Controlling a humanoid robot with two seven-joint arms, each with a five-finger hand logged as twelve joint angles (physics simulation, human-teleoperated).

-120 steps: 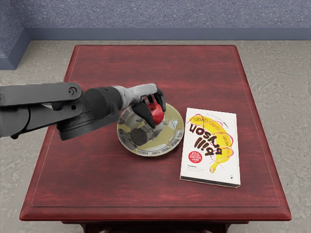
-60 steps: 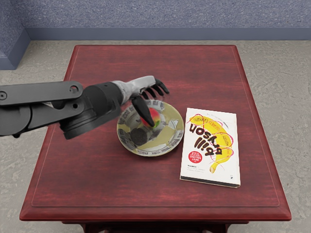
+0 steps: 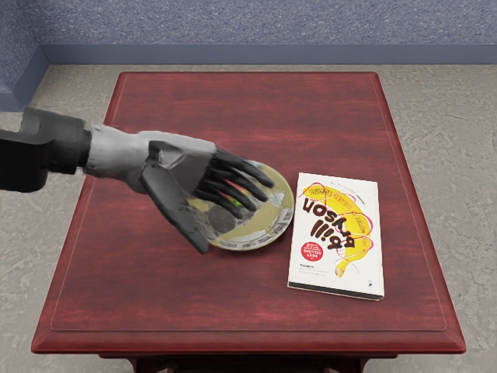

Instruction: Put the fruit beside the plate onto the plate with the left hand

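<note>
Red slivers of the fruit (image 3: 231,189) show between the spread, released fingers of the left robot hand (image 3: 194,185), inside the rim of the plate (image 3: 276,221) on the table (image 3: 233,109). Which way the fruit points is hidden. A book (image 3: 338,233) lies beside the plate.

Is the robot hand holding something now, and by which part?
Nothing, it seems: the left robot hand is spread open over the plate, and the fruit only shows between its fingers.
</note>
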